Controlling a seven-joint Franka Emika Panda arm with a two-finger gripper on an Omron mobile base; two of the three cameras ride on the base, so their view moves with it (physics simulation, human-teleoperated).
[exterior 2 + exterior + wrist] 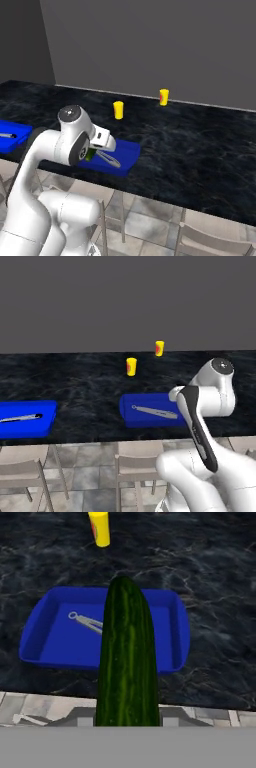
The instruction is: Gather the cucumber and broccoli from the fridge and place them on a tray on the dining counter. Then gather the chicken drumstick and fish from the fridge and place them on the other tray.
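Note:
The cucumber [127, 657], dark green and long, rises from the bottom of the hand view, and my gripper [96, 150] is shut on it. It hangs above the front of a blue tray [55, 647] on the black dining counter [85, 386]. In the right base view a bit of the cucumber [90, 154] peeks out under the hand, over the tray [125, 152]. My fingertips show on either side of the cucumber. A second blue tray [25, 408] lies further left on the counter. In the left base view my own arm covers the near tray's [150, 401] right end.
A thin grey utensil [89, 623] lies in the near tray and another [20, 418] in the left tray. Two yellow cups [131, 366] [159, 348] stand behind on the counter. Wooden chairs [137, 466] [22, 466] stand below the counter's front edge.

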